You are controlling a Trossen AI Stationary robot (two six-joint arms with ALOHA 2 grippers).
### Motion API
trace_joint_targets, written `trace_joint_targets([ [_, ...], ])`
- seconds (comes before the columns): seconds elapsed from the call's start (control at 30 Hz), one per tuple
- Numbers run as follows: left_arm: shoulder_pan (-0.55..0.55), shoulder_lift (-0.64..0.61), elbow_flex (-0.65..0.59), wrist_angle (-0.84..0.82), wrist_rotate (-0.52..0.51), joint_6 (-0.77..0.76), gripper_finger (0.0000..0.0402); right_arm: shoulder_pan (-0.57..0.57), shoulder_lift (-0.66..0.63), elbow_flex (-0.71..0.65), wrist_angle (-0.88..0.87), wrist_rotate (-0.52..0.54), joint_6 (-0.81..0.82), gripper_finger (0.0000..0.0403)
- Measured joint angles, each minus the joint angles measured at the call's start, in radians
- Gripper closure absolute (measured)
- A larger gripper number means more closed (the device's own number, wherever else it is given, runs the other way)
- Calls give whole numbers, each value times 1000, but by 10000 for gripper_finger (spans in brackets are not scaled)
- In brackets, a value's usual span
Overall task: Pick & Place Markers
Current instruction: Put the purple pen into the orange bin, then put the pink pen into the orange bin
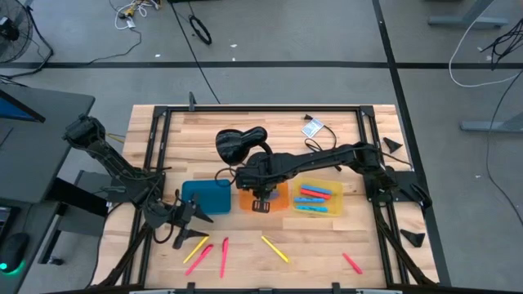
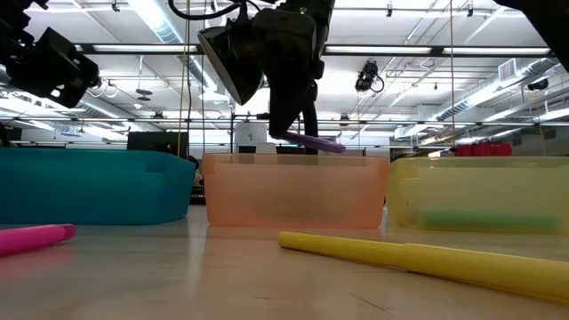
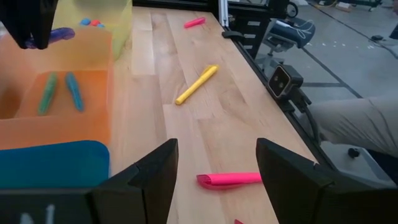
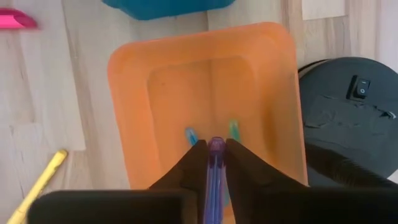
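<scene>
Right gripper (image 4: 216,163) hung over the orange tray (image 4: 130,124), fingers pinched on a purple marker (image 4: 216,171), tip poking out past the pads and the marker nearly level above the tray. Seen from table height, same purple marker (image 2: 313,140) held just above the tray's rim (image 2: 293,191), slightly tilted, not touching it. Two markers already lying inside the orange tray, one blue (image 4: 190,135) and one green (image 4: 234,129), side by side on the bottom. Left gripper (image 3: 214,171) hovering near the front left of the table, beside the blue tray (image 1: 206,196), fingers spread wide with nothing between them. Wooden table (image 1: 327,245) held the loose ones: a yellow marker (image 1: 275,249) near the middle front, a pink marker (image 1: 351,262) well off to the right front, another pink marker (image 1: 223,256) and a yellow and pink pair (image 1: 198,250) lying close together at the left front, just ahead of the left gripper. Yellow tray (image 1: 335,208) stood just right of the orange one, with several blue and red markers (image 1: 316,196) lying in it. Black round object (image 1: 237,143) sat behind the trays, near the right arm.
</scene>
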Motion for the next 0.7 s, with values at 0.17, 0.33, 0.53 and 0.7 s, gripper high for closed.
trace_joint_targets([
  [0.17,0,0,0,0,1,-1,180,0,0,0,4,0,0,319],
  [0.33,0,0,0,0,1,2,180,0,0,0,22,0,0,295],
  [0.53,0,0,0,0,1,4,180,0,0,0,63,0,13,270],
  [0.7,0,0,0,0,1,3,180,0,0,0,45,0,137,265],
])
